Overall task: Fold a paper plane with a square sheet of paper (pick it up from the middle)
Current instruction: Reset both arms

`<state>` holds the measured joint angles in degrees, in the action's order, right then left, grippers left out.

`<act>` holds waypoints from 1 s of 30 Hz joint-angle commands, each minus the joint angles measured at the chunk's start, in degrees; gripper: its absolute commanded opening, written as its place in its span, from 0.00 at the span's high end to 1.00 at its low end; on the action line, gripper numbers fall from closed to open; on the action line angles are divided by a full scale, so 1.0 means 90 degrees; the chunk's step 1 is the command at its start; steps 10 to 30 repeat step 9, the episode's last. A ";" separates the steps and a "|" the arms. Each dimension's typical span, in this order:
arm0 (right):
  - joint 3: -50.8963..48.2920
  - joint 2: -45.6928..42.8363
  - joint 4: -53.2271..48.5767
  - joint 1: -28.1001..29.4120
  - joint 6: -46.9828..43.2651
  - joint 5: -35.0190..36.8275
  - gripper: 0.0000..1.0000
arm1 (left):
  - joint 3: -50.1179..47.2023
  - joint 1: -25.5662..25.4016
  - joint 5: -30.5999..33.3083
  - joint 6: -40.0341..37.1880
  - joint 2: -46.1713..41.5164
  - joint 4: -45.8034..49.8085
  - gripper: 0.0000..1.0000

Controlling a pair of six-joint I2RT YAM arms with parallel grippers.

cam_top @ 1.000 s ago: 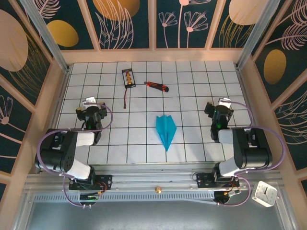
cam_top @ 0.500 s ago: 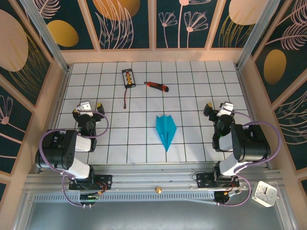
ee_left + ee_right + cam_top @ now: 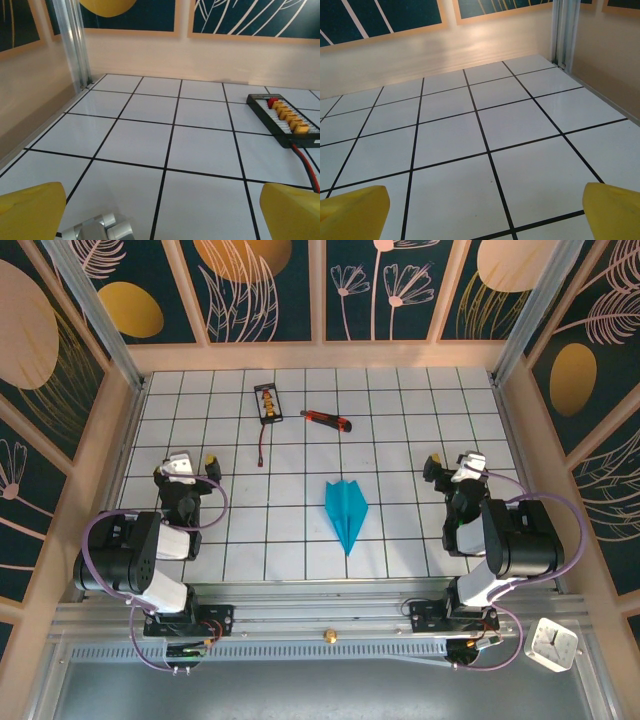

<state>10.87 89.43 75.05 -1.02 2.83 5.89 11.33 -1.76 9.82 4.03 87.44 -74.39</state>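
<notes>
Slim cyan-blue folded paper plane [image 3: 346, 512] flat at frame centre on white gridded bench [image 3: 400, 420], nose toward bottom edge, left end effector [image 3: 186, 466] released, centre left, right end effector [image 3: 456, 468] released, centre right, both well apart from the paper plane

A: Surface?
B: White table [image 3: 400, 400], black grid lines, pale walls on three sides.
A: What lies on it?
B: Cyan paper plane [image 3: 346, 513] near centre, flat, nose toward the near edge. Red-and-black utility knife [image 3: 327, 420] farther back. Left of the knife, a black connector board [image 3: 267, 403], with its red lead [image 3: 262, 445] trailing nearward.
</notes>
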 commanded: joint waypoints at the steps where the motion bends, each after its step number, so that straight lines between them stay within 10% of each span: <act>1: 0.0092 0.0042 0.0324 0.0047 -0.0151 -0.0049 0.01 | -0.0047 0.0039 -0.0252 -0.0106 -0.0036 -0.0426 0.01; 30: 0.0105 0.0044 0.0325 0.0058 -0.0168 -0.0075 0.01 | -0.0043 0.0039 -0.0247 -0.0106 -0.0035 -0.0415 0.01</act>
